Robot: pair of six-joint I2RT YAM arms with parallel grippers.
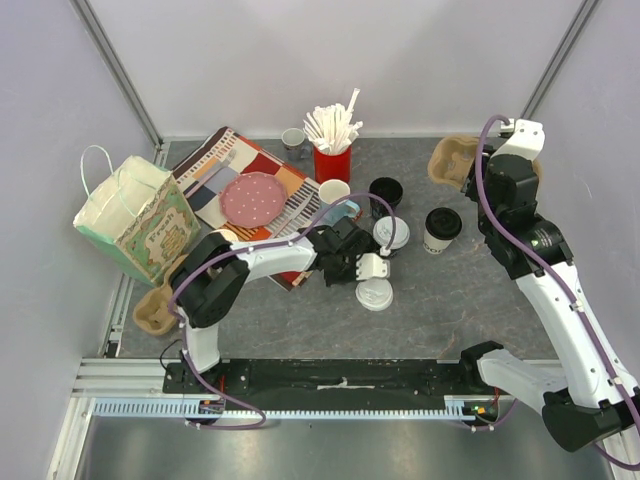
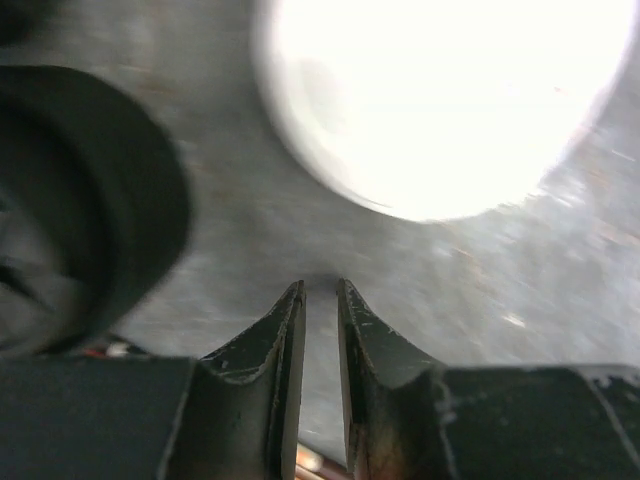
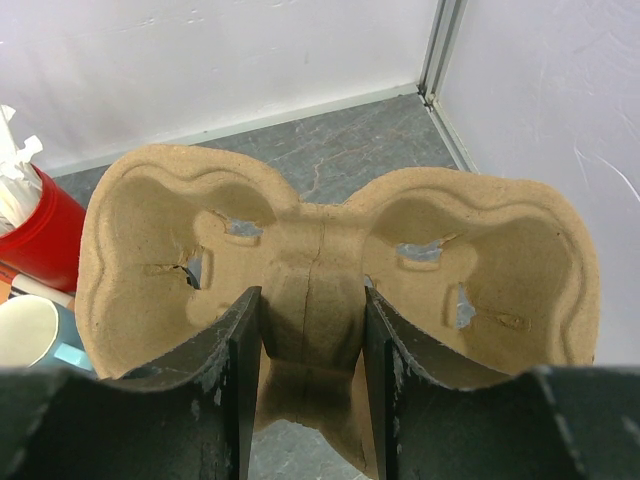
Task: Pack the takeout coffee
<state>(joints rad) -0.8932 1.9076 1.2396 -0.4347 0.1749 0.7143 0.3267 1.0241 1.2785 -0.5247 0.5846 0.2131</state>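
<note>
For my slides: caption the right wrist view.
Right tool clamps the centre ridge of an empty two-cup pulp carrier.

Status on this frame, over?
Left gripper open a crack, empty, by white-lidded cup. Right gripper shut on cup carrier. Black-lidded cup beside it, both unpacked. Black mug close behind.

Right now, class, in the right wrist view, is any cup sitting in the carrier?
No, both wells of the carrier are empty, with the right fingers gripping its middle ridge.

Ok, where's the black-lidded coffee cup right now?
In the top view, the black-lidded cup stands right of centre, between the white-lidded cup on its left and the right arm on its right.
</note>
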